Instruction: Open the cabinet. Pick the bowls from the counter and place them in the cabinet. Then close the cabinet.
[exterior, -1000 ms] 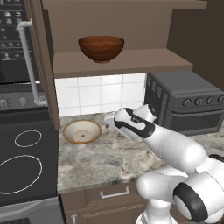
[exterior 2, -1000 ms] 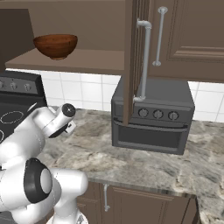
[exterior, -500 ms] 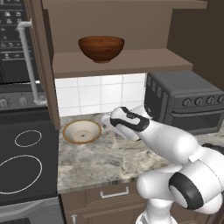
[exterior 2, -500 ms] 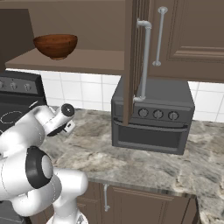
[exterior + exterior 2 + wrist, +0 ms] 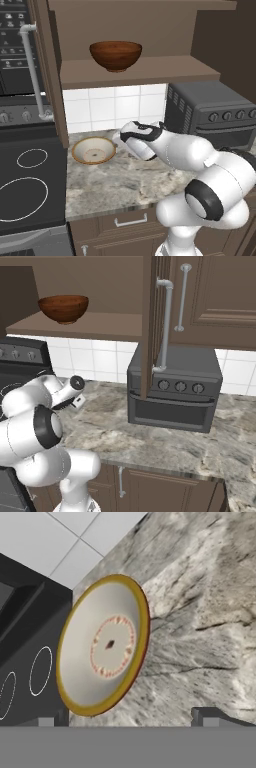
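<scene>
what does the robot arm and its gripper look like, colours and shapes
The arm is glossy white, built of rounded, bulbous segments with dark joint bands and a black ring around one big joint. The gripper ends in two small dark, blocky finger tips.

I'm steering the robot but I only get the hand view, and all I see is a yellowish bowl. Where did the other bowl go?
Observer: The reddish-brown bowl already sits on the shelf of the cabinet, above the counter.
Operator: Is the cabinet open?
Observer: Yes, both doors stand swung out; the one by the stove shows edge-on, with its silver handle.
Operator: What's next to my bowl that I can't see?
Observer: The tan-rimmed bowl lies at the counter's stove end, and a black toaster oven stands further along the counter on the other side of the arm.
Operator: Is my gripper close?
Observer: The open gripper hangs just beside the bowl's rim, not gripping it.
</scene>
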